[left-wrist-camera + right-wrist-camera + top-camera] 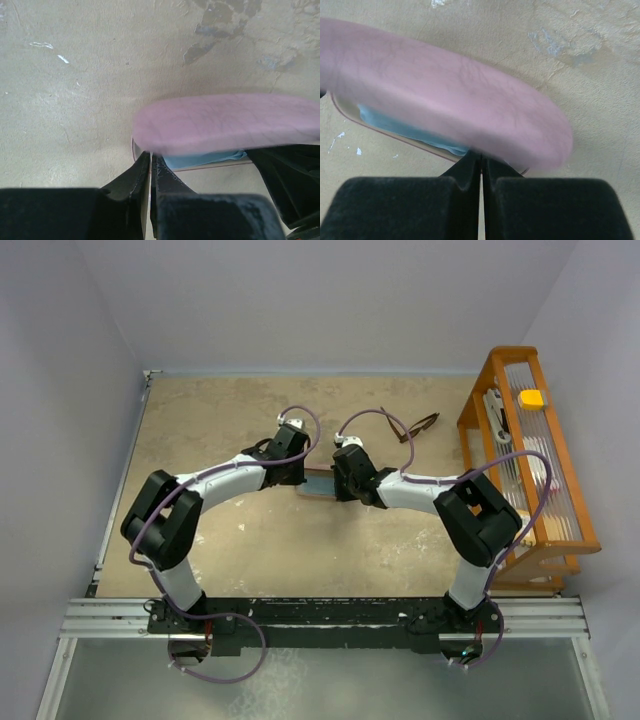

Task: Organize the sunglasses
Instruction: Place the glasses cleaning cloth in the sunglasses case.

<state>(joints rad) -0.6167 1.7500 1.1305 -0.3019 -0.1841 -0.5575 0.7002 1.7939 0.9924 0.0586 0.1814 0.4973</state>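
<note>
A: Progress?
B: Early. Left gripper (pixel 150 162) pinched tight but apparently empty, over the pink oblong case (pixel 225 122). Right gripper (pixel 480 161) also shut, on its own side. Lid ajar, light blue square cloth (pixel 200 160) lying inside.
A: And the thin dark-brown-framed sunglasses (pixel 415 427)?
B: Out on the tan table (pixel 230 410), well apart from the case, near the orange wooden rack (pixel 505 355). Not yet picked up or cased — lid to shut after that.
A: View differences?
B: Wrist views only — finger closure. Top view only — sunglasses, temples seemingly unfolded, plus the rack. Case partly hidden there under both wrists.
</note>
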